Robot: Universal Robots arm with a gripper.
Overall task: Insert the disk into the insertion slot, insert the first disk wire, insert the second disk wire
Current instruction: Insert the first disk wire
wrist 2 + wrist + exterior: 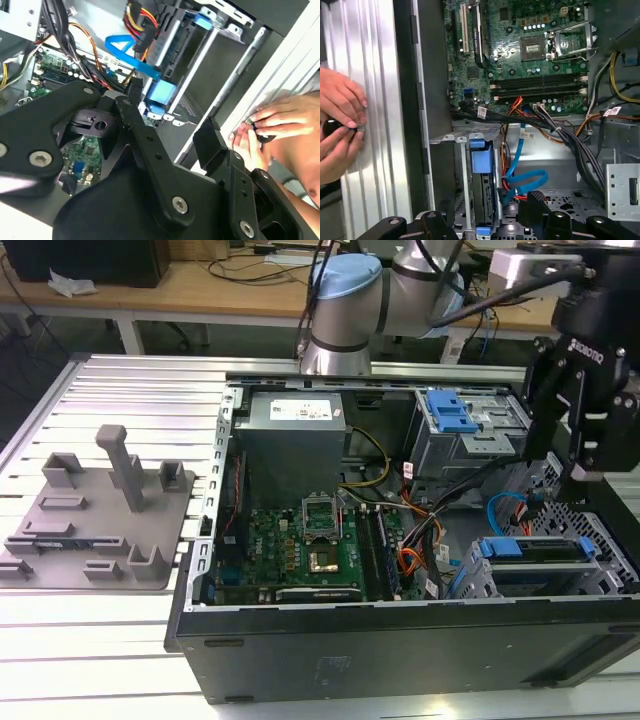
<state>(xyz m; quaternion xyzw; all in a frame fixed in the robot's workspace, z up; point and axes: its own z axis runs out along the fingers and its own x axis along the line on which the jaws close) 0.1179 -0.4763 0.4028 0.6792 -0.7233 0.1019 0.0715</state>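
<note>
First, disk in the exterior view: the disk [535,550] sits in the insertion slot [592,530] at the near corner of the open computer case [400,640], on the exterior view's right.
Long axis: across the view, with the blue carrier end toward the motherboard [310,540].
Claw: the claw [565,465] hangs above the slot. The disk is below it, a little to the exterior view's left and apart from it.
Worktop: the slatted worktop [120,620] carries the case and a grey fixture plate [90,510].

Second wrist view, disk: the disk [161,92] runs away from the camera, with its blue tab nearest.
Claw: the claw [170,110] is released. Its two black fingers [207,130] are spread wide, and the blue tab shows beyond the gap.
Cable: a blue cable [125,50] curves beside the disk; I cannot tell whether it is plugged in.
Hands: a person's hands [265,130] hold a small dark object at the case edge.

First wrist view, disk: the disk [481,160] appears edge-on, its long axis running from the claw [485,210] toward the motherboard [520,50].
Relation: the disk lies between the spread fingers' lines, ungrasped.
</note>
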